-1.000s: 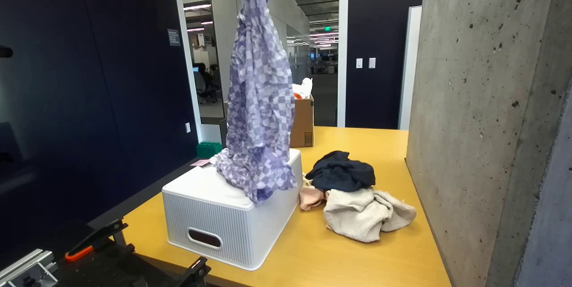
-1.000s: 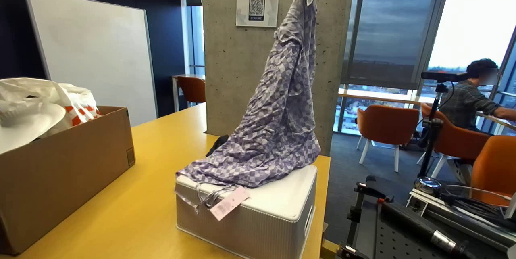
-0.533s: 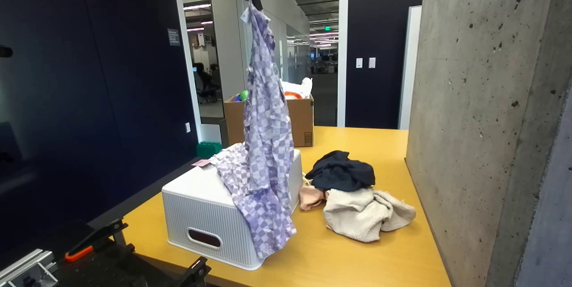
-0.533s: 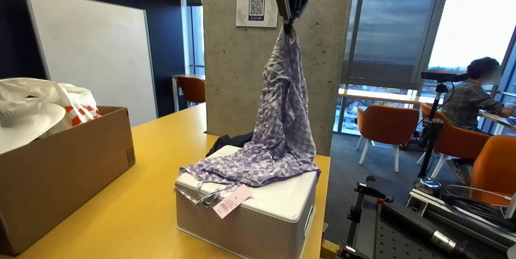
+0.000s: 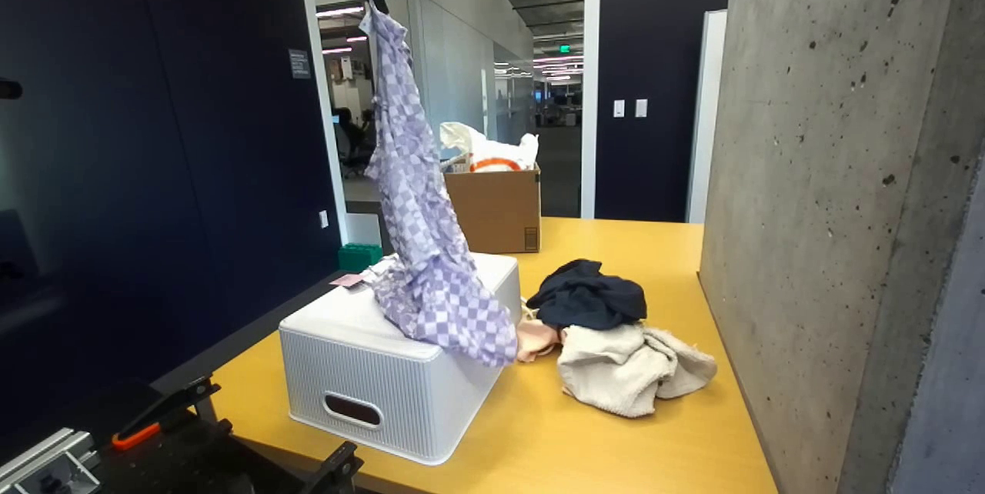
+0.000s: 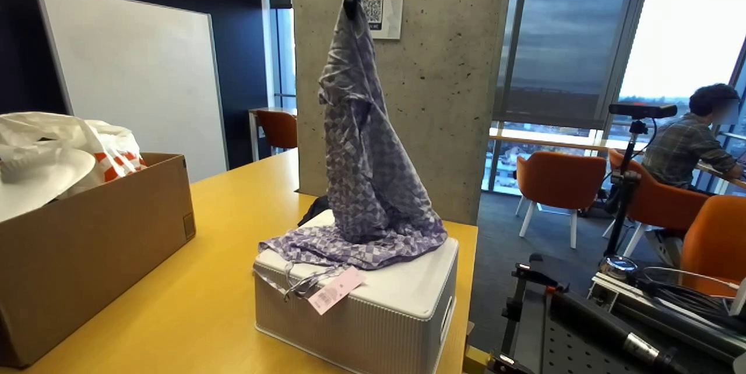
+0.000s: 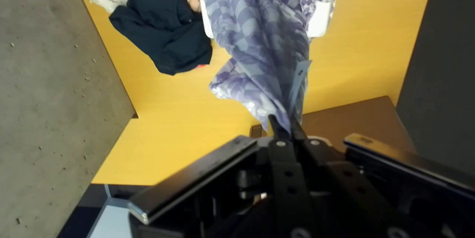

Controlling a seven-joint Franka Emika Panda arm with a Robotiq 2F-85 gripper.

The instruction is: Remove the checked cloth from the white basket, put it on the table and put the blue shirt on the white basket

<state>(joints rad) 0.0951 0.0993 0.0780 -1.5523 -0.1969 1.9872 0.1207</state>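
My pincer (image 5: 375, 6), grasping checked cloth (image 5: 427, 244): swung to nine o'clock in an exterior view. Cloth partly on white basket (image 5: 377, 371): removal unfinished. Blue shirt (image 5: 589, 295), basket's two o'clock: pending.

Gripper (image 6: 351, 8) stands lower above the basket (image 6: 355, 336) than a second ago in both exterior views; versus half a second ago, it is farther from the basket's handle end. In an exterior view, the checked cloth (image 5: 415, 178) slants down to the basket instead of hanging nearly plumb; its loose fold, previously near the basket's foot, ends higher beside the long side. More of the basket's top is bare at the handle end. Beyond the basket, in an exterior view, less of the dark shirt (image 6: 315, 211) shows than half a second ago, and the person (image 6: 682, 147) sits slightly farther right.
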